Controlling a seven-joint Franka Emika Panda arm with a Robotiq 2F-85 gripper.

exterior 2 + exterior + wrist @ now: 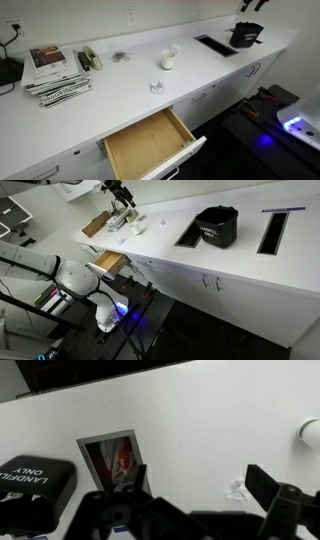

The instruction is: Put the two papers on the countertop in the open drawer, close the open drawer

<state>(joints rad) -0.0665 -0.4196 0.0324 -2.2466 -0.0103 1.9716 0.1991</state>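
Note:
Two small crumpled papers lie on the white countertop (200,75): one (119,57) towards the back, the other (156,87) near the front edge. The wrist view shows one crumpled paper (237,491) just inside my right finger (266,486). The open drawer (150,146) is pulled out below the counter edge, its tan wood inside bare; it also shows in an exterior view (108,262). My gripper (200,485) hangs high above the counter, open and holding nothing. In both exterior views the gripper (121,193) (255,5) sits at the top edge.
A black bin (246,35) marked LANDFILL ONLY (35,480) stands beside a dark cut-out (110,455). A white cup (167,61) stands between the papers. Stacked magazines (52,72) lie at the counter's far end. The white robot base (75,277) stands near the drawer.

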